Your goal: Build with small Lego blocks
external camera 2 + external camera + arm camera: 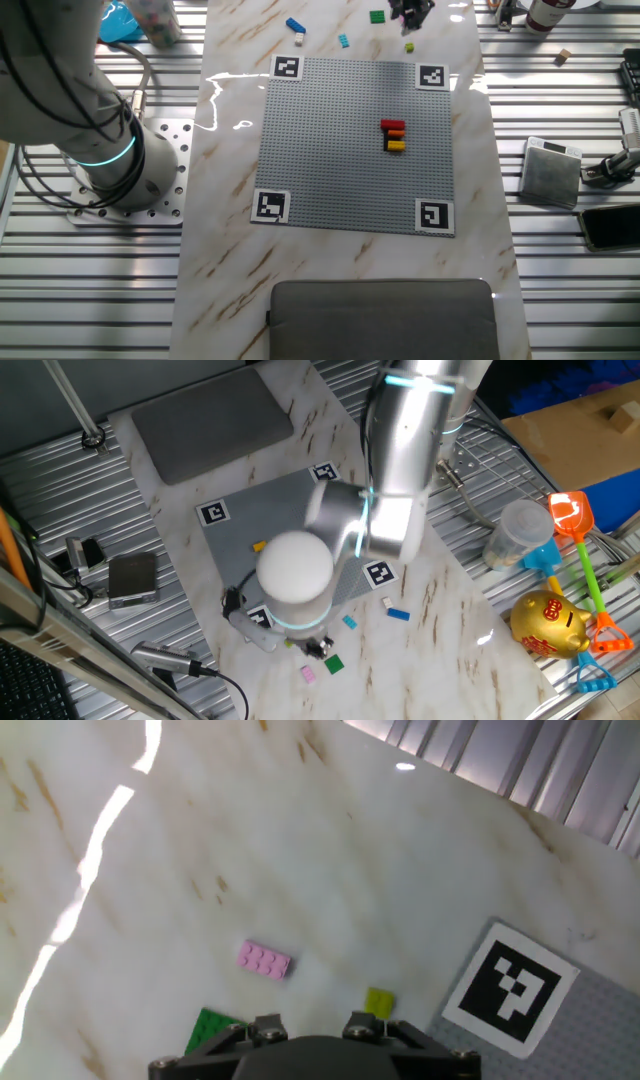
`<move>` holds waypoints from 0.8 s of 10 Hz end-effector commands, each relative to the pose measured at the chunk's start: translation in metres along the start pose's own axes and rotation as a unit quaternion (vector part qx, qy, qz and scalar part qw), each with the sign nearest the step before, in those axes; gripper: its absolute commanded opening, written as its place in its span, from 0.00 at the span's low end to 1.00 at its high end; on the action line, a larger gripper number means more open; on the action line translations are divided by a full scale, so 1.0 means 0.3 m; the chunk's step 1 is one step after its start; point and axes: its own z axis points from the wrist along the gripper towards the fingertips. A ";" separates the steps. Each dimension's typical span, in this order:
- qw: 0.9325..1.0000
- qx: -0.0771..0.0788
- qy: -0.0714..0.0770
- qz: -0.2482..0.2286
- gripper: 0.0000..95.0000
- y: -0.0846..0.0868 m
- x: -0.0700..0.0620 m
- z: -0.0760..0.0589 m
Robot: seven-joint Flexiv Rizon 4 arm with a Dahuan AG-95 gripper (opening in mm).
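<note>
The claw (410, 14) hovers over the marble beside the grey plate (340, 170); it is partly open and empty. Just below its tips lie a yellow brick (379, 1002), a green brick (208, 1028) and, further ahead, a pink brick (264, 960). Each looks light, stiff and slick, best pinched across its long flat sides.

A short stack of tiny plastic bricks, red (393, 125) over black (394, 134) over orange-yellow (396, 146), sits on the grey studded plate. Off the plate, on the marble, lie a flat pink two-by-four brick (264, 961), a small yellow-green brick (379, 1002), a green plate piece (213, 1027), a blue brick (295, 26) and a light blue one (343, 41).
</note>
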 end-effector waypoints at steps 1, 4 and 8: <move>1.000 0.005 0.000 -0.029 0.20 -0.002 0.010 -0.006; 0.997 -0.018 -0.016 -0.069 0.20 -0.002 0.010 -0.006; 0.998 -0.060 -0.034 0.005 0.60 0.034 0.040 -0.018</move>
